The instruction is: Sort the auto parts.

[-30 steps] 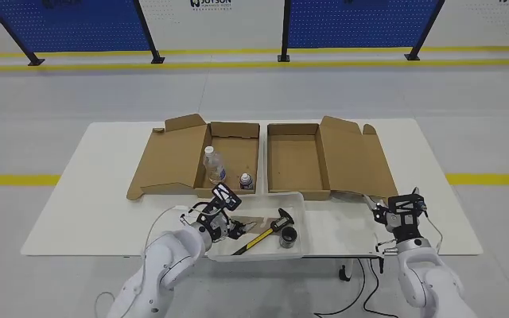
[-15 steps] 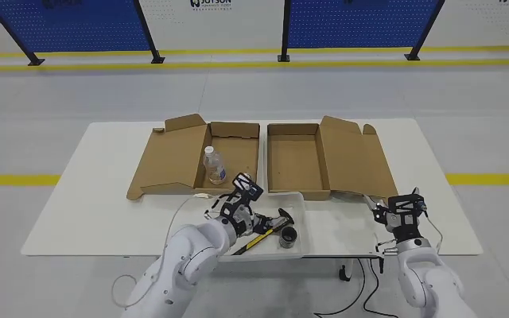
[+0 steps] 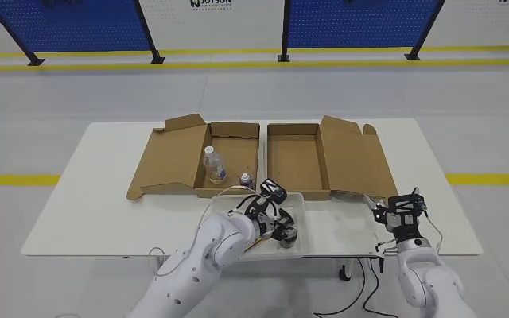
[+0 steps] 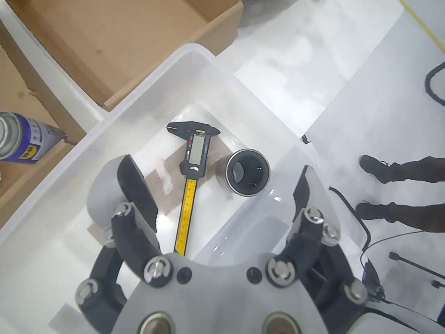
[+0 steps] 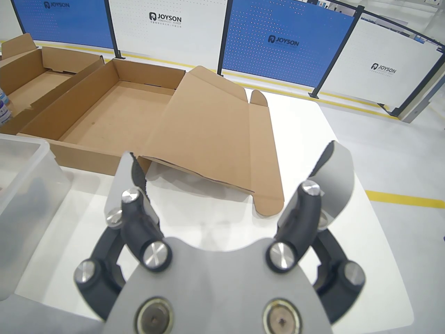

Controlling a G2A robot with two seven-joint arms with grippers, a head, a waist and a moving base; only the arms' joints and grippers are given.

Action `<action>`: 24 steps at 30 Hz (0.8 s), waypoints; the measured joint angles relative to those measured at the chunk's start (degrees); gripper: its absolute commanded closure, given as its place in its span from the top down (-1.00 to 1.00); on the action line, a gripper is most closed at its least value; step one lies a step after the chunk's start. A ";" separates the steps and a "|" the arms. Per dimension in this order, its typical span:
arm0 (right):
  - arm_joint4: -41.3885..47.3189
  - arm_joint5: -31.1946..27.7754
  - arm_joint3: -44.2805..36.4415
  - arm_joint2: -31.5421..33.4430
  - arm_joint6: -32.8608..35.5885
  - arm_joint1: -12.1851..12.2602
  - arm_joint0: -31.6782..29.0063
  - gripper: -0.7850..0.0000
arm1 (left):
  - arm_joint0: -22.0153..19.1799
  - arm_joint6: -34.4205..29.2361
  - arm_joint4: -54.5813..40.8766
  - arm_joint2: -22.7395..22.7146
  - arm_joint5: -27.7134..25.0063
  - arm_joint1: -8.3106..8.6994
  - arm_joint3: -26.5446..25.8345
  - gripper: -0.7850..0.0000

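A clear plastic bin [image 3: 298, 199] stands at the table's front edge. In it lie a digital caliper [image 4: 193, 156] with a yellow scale and a short metal cylinder [image 4: 247, 172], which stands on end beside the caliper [image 3: 288, 234]. My left gripper [image 4: 218, 170] hangs open over the bin's right part, above the caliper and cylinder, with nothing between its fingers [image 3: 274, 213]. My right gripper [image 5: 232, 151] is open and holds nothing, well above the table near its front right corner [image 3: 402, 208].
Two open cardboard boxes sit behind the bin. The left box [image 3: 235, 147] holds a water bottle [image 3: 213, 164] and a spray can [image 3: 246, 180]. The right box [image 3: 296, 163] has a bare floor, its lid flap spread toward my right gripper.
My left arm has swung right along the bin, from its left end to above the cylinder, still open. The right arm has not moved.
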 measured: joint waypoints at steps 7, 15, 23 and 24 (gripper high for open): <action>0.00 0.00 0.00 0.00 0.00 0.00 0.00 1.00 | -2.40 -0.78 -0.25 2.29 1.49 -0.79 3.96 0.76; 0.00 0.00 0.00 0.00 0.00 0.00 0.00 1.00 | -3.91 -1.31 -1.17 2.92 2.59 -1.27 7.08 0.44; 0.00 0.00 0.00 0.00 0.00 0.00 0.00 1.00 | -4.30 -2.16 -2.09 2.80 1.94 -1.35 8.07 0.29; 0.00 0.00 0.00 0.00 0.00 0.00 0.00 1.00 | -4.29 -2.28 -2.07 2.80 1.94 -1.34 8.08 0.26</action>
